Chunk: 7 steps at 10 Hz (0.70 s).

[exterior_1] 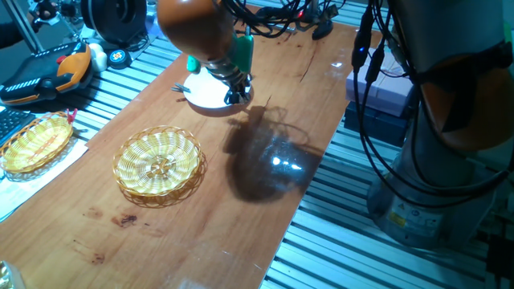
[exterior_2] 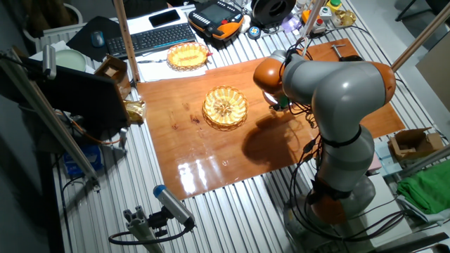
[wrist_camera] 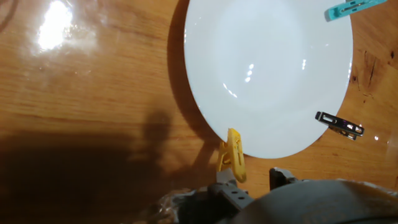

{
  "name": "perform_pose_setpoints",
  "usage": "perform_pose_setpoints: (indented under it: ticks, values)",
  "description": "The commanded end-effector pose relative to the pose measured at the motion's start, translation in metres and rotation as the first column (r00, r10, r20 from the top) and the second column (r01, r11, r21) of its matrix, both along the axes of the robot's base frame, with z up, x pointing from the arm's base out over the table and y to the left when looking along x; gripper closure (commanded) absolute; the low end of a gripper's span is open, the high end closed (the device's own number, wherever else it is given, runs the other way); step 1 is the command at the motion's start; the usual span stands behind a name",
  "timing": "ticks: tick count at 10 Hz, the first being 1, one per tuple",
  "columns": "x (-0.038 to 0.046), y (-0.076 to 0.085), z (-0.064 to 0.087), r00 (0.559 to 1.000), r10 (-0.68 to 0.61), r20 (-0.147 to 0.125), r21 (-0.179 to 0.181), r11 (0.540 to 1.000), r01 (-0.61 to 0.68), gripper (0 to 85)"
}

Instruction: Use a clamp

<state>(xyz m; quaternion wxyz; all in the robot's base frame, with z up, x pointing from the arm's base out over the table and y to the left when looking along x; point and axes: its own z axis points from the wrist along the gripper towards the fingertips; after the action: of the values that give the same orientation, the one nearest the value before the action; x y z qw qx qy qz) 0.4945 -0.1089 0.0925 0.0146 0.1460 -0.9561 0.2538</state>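
The clamp (wrist_camera: 234, 157) is a small yellow peg clip sitting on the near rim of the white plate (wrist_camera: 267, 74). In the hand view my gripper (wrist_camera: 255, 183) hangs right behind it, fingers (wrist_camera: 227, 188) apart, the left finger almost at the clip's tail; I see no grip on it. In one fixed view the gripper (exterior_1: 238, 90) is low over the plate (exterior_1: 202, 95) at the far end of the wooden table. In the other fixed view the arm hides the plate and clamp.
A teal clip (wrist_camera: 353, 8) and a dark metal clip (wrist_camera: 339, 124) sit on the plate's rim. A round wicker basket (exterior_1: 158, 163) stands mid-table, also seen in the other fixed view (exterior_2: 225, 107). An oval basket (exterior_1: 36, 143) lies off the table's left side.
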Motion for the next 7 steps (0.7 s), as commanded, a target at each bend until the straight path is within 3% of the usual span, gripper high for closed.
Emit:
perform_pose_setpoints:
  ticks: [1,7]
  values:
    - [0.0005,0.0017,0.0005,1.0,-0.001,-0.004,0.0,1.0,0.001,47.3]
    - [0.0015,0.0099,-0.007,0.993,0.112,-0.021,-0.001,0.994,-0.112,46.0]
